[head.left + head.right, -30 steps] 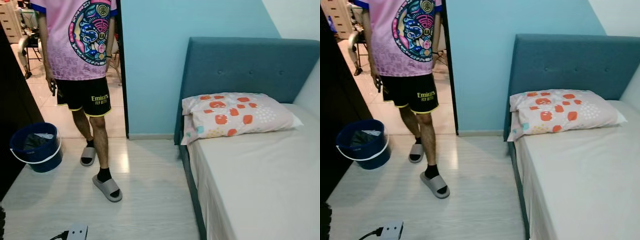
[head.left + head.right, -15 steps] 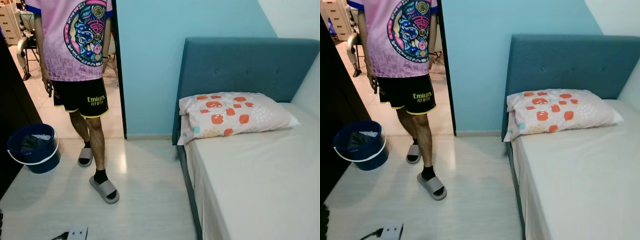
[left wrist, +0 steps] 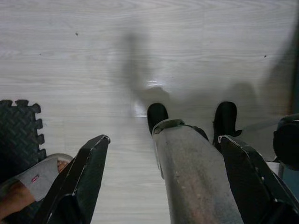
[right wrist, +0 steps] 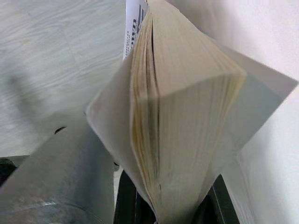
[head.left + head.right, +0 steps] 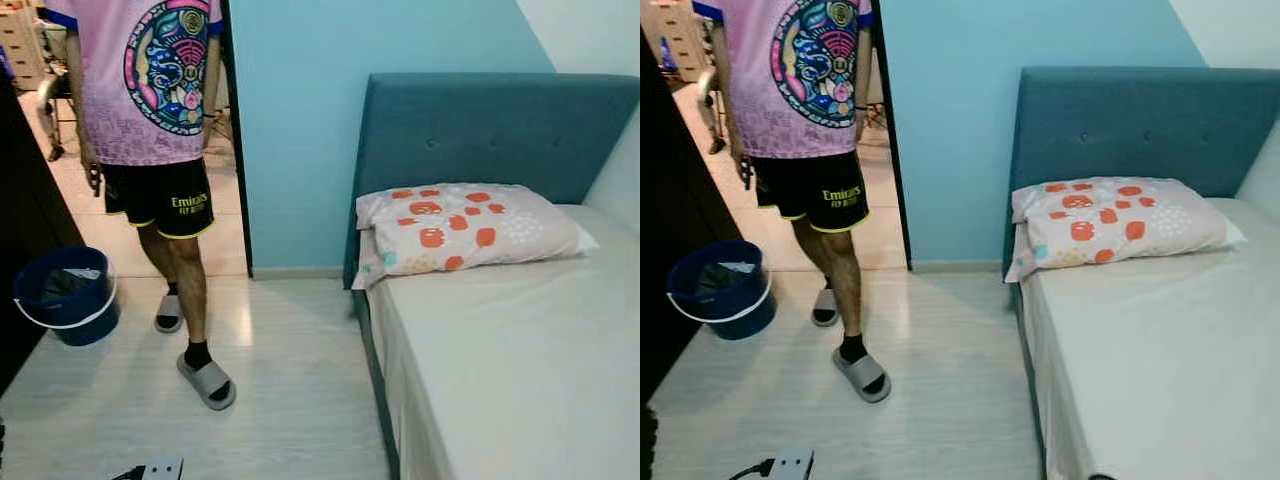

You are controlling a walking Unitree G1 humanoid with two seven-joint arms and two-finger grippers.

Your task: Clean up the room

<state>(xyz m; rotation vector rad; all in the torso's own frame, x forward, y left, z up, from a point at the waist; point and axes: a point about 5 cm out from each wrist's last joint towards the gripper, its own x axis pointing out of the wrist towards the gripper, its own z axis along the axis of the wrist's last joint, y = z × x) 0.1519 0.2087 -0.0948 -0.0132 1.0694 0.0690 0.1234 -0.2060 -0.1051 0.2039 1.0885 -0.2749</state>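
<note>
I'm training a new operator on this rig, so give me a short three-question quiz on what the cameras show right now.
1. True or false: the pillow lies at the foot of the bed, away from the headboard.
2. Which gripper holds something, and what is it?
3. Multiple choice: the blue bucket stands A) on the bed, B) on the floor to the left of the person, C) behind the headboard.

Key:
1. False: it rests against the headboard.
2. The right gripper is shut on a book; the left gripper is open over the floor.
3. B.
</note>
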